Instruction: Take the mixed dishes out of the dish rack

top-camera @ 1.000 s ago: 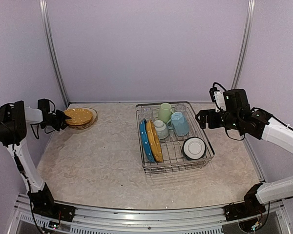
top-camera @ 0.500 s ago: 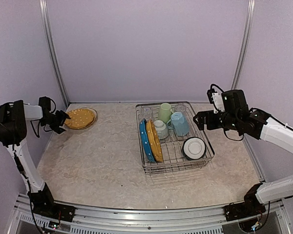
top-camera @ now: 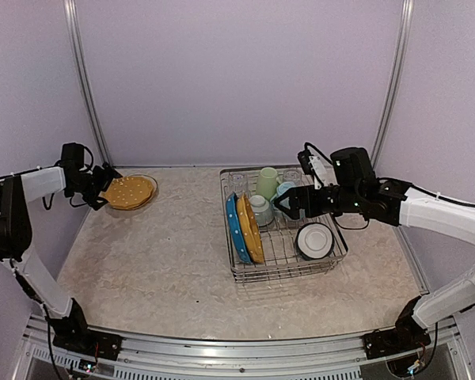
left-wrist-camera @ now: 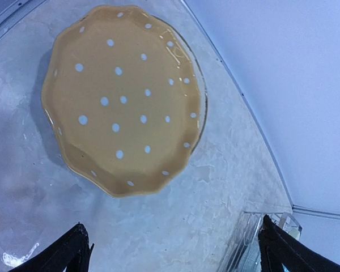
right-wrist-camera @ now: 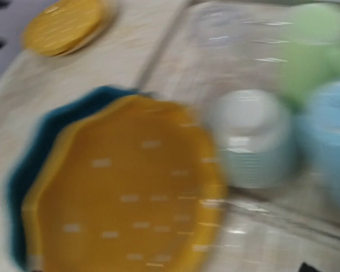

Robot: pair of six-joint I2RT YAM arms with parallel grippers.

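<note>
Left gripper (top-camera: 104,188) at far left, jaws spread wide and released, holding nothing. Its fingers (left-wrist-camera: 73,252) stand just left of the orange dotted plate (left-wrist-camera: 122,96), not touching it. That plate lies flat on the table (top-camera: 158,269), well apart from the dish rack (top-camera: 285,273).

Right gripper (top-camera: 283,204) hangs over the middle of the rack, jaws spread, nothing between them. Right wrist view is badly blurred.

In the rack:
- blue plate (top-camera: 233,229) on edge at the left side
- yellow plate (top-camera: 252,231) on edge, right against it
- small white cup (top-camera: 261,210) just right of the plates
- pale green mug (top-camera: 267,182) at the far end
- light blue mug (right-wrist-camera: 328,147) beside it, partly hidden by the gripper
- white bowl (top-camera: 314,240) at the near right
</note>
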